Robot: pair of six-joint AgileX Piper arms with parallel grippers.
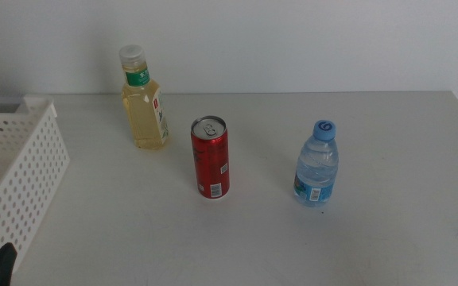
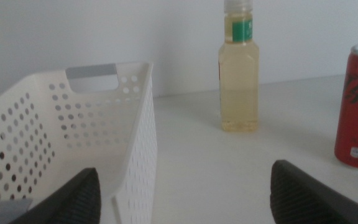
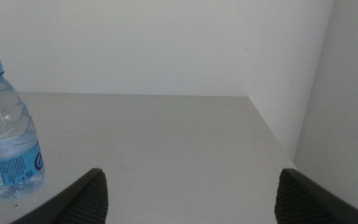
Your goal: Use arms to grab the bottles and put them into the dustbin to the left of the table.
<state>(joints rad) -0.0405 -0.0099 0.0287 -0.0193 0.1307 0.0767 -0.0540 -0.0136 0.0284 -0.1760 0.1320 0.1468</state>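
On the bench, nothing grabbed yet: three drinks upright, well apart.

Middle view: tea bottle upper left, can centre, water bottle right, bin at left edge. Left wrist view: left hand spread, bin just beside it; take the tea bottle low on its body. Right wrist view: right hand spread, water bottle off-centre; square up first.
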